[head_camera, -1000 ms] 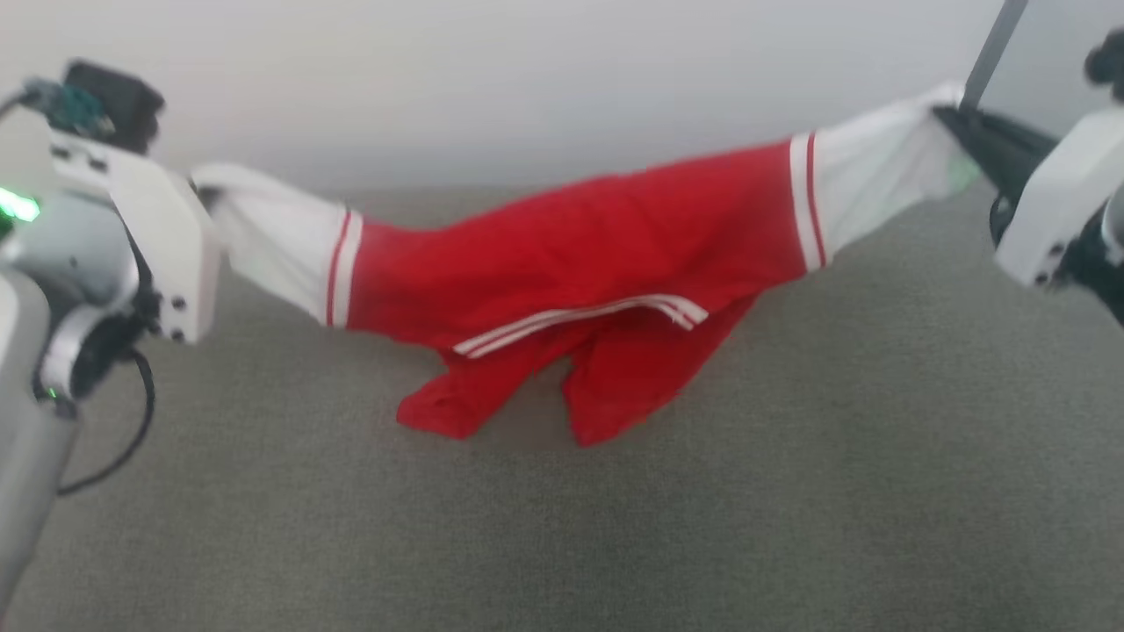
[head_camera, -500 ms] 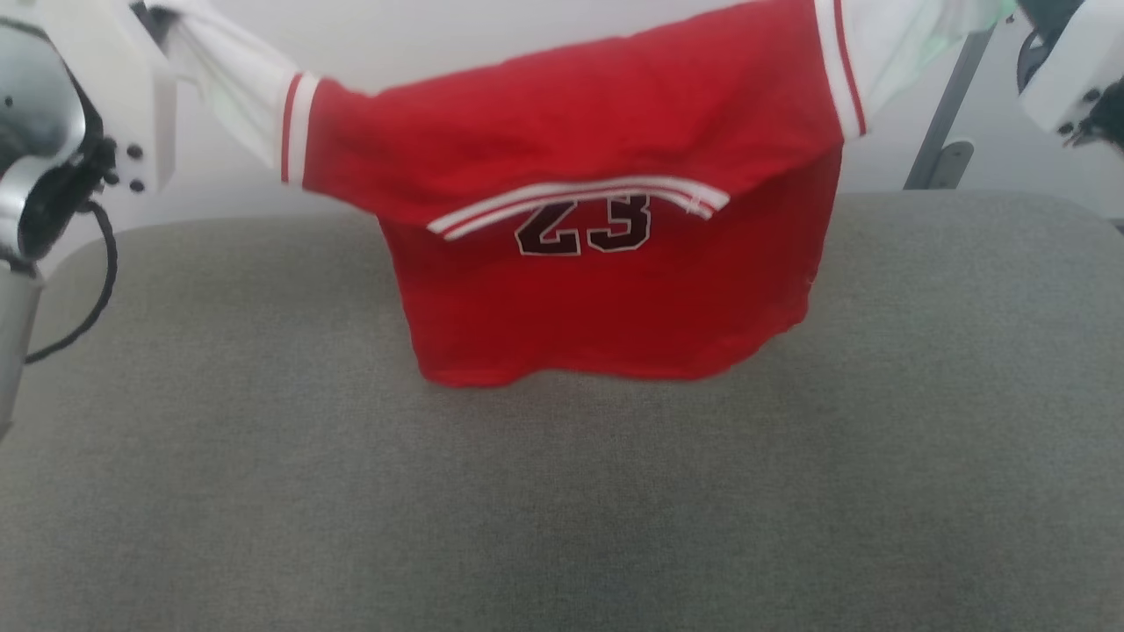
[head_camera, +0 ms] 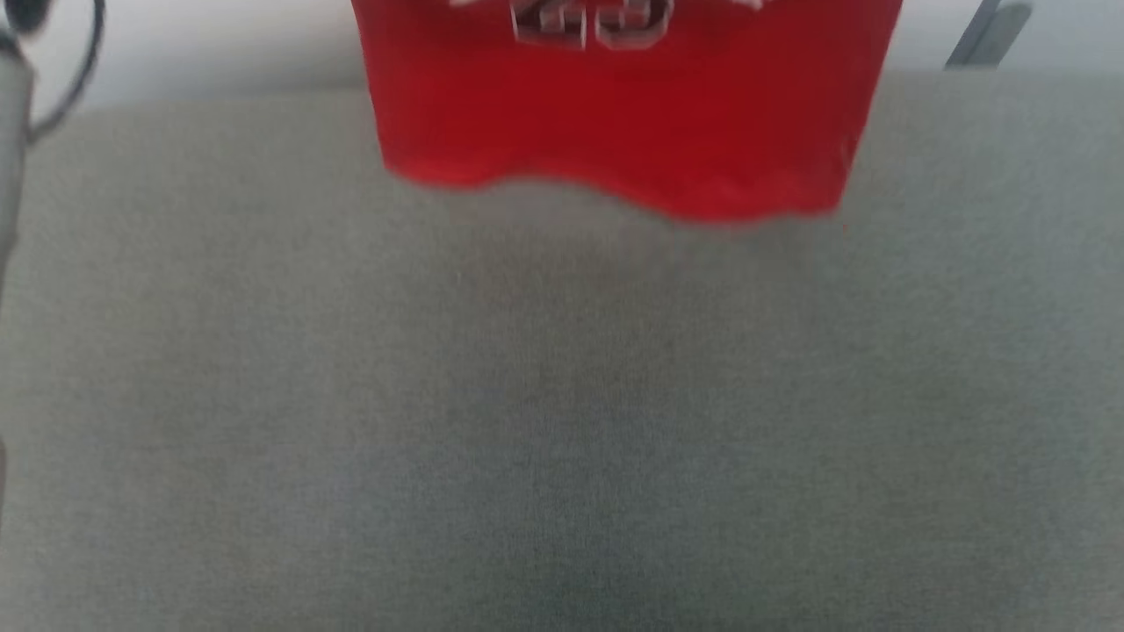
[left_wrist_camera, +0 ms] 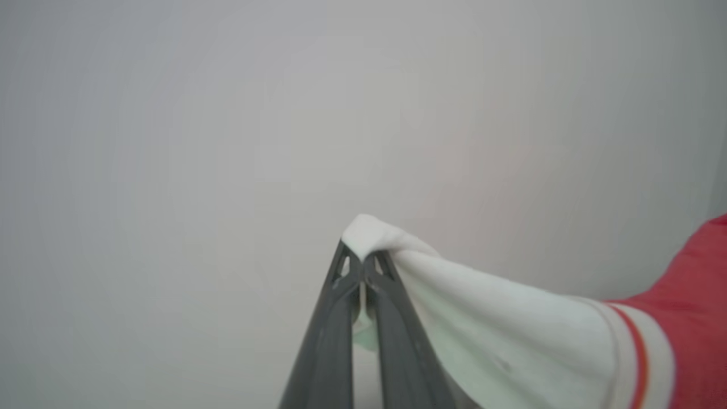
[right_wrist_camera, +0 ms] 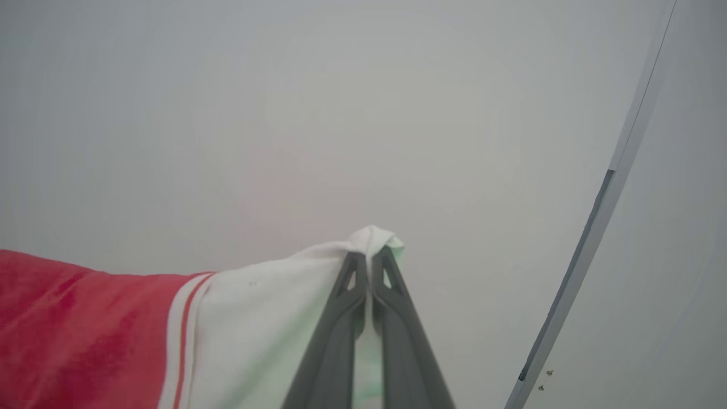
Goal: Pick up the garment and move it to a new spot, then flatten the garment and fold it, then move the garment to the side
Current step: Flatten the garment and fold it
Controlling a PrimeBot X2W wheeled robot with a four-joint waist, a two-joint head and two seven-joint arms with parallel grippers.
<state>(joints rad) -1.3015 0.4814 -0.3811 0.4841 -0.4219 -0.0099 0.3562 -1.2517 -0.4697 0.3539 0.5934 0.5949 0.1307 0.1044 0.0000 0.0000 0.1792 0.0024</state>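
Overhead, the garment (head_camera: pixel 615 114) hung at twelve o'clock of the head view, its blurred red hem over the grey surface (head_camera: pixel 562 421). The left gripper (left_wrist_camera: pixel 362 264) was pinched on one white sleeve end, cloth trailing toward four o'clock. The right gripper (right_wrist_camera: pixel 369 262) was pinched on the other, cloth trailing toward eight o'clock.

Left jaws: two long dark grey fingers (left_wrist_camera: pixel 332 341), triangular cut-outs near the tips
Right jaws: matching dark grey fingers (right_wrist_camera: pixel 335 341), same cut-outs
Cable (head_camera: pixel 90 61): black loop, far left
Forearm (head_camera: pixel 10 175): pale grey
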